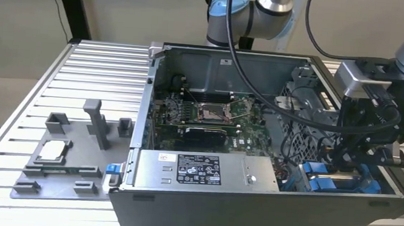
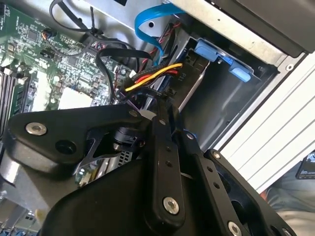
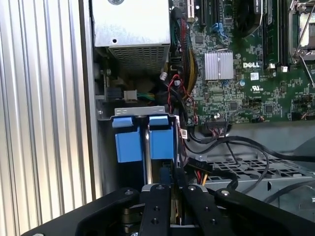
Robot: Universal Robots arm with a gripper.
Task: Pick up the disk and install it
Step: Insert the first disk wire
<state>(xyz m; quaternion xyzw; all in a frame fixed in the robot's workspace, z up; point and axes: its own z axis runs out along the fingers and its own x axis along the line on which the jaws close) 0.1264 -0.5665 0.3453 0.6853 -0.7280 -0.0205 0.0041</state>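
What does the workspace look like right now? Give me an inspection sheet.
Surface: ribbed aluminium table, grey fixture tray on it.
Job's things: disk's blue bracket stands in the drive bay at the open computer case's corner.
Clutter: small silver chip on the tray.
Gripper: gripper over the drive bay; finger state unclear.
Cables: black arm cable hangs over the motherboard; yellow-red power wires beside the bay.
Surroundings: beige wall, black post and another robot arm behind the case.

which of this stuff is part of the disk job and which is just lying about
Job: hand; blue-bracketed disk in the case's drive bay.
Lying about: square chip; grey fixture; silver box; motherboard.
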